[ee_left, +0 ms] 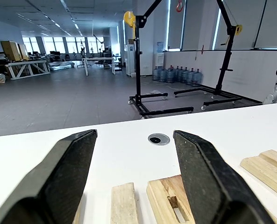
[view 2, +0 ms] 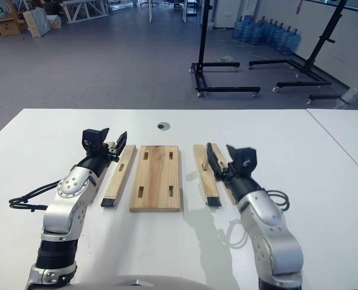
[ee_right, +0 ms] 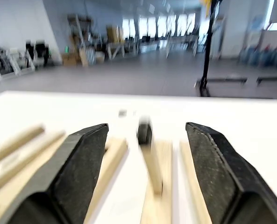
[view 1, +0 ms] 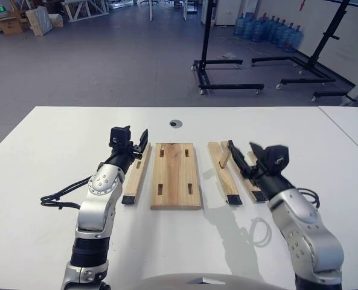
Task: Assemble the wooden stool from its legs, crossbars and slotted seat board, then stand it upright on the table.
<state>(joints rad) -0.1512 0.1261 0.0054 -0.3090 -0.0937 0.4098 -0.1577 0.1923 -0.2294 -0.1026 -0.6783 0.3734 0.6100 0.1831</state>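
The slotted seat board (view 1: 175, 175) lies flat in the middle of the white table (view 1: 58, 139), its four slots facing up, with the loose pieces laid along either side of it and only one short crossbar joined to a leg. Just to its left lies a wooden leg (view 1: 136, 174) with a black foot at the near end. The left gripper (view 1: 133, 142) hangs well above that leg's far end with its black fingers (ee_left: 66, 182) spread wide apart and nothing between them but the timber below. To the right of the board lies a second leg (view 1: 227, 180), also black-footed, and a short crossbar (view 1: 226, 155) stands upright in its slot. Another strip of wood (view 1: 253, 187) lies just beyond that, partly under the right arm. The right gripper (view 1: 246, 152) hovers over this group, its fingers (ee_right: 80, 172) likewise parted and holding nothing. Neither one touches the wood. A round cable hole (view 1: 176, 123) sits in the tabletop past the board, and a black cable (view 1: 58, 200) trails off the left arm onto the table. Behind the table stand black wheeled frames (view 1: 227, 66) and a row of blue water bottles (view 1: 269, 27).
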